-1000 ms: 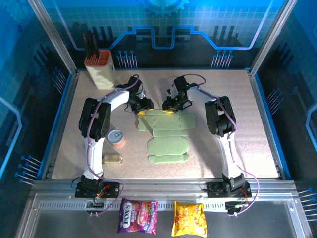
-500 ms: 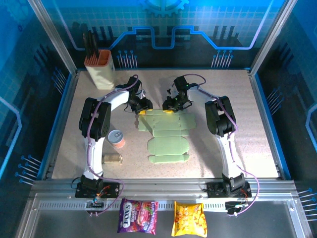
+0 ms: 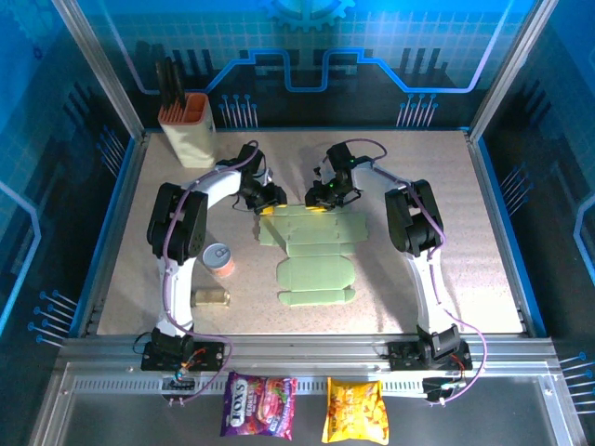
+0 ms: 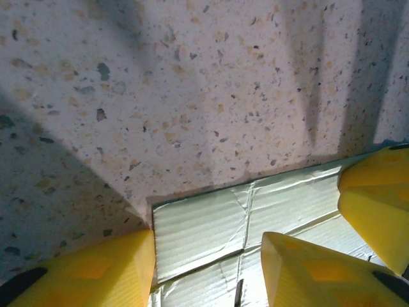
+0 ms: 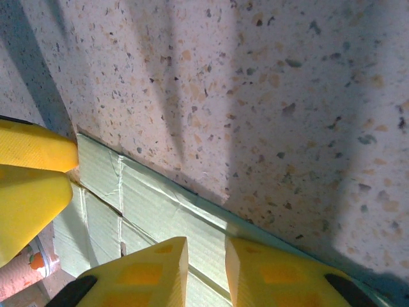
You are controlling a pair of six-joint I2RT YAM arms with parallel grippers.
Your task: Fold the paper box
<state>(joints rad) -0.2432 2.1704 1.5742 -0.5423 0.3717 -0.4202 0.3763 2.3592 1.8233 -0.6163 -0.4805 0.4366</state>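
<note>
1. The paper box (image 3: 311, 232) is a pale green cut-out sheet lying flat in the middle of the speckled worktop (image 3: 456, 223), with its creases and flaps showing.
2. The left gripper (image 3: 267, 206) is down at the sheet's upper left corner. In the left wrist view its yellow jaws are spread apart. The corner of the sheet lies flat on the worktop between them, so they're released.
3. The right gripper (image 3: 321, 202) is at the sheet's top edge, just to the right of the left one. In the right wrist view its jaws are almost together, with a slim gap sitting right over that edge. I honestly can't tell if they're nipping the cardboard or not.
4. Other stuff: a cream holder (image 3: 189, 135) with an orange rim stands in the upper left. A can (image 3: 218, 257) and a small brownish container (image 3: 212, 296) sit left of the sheet. Two snack bags (image 3: 258, 406) lie along the bottom of the frame.
</note>
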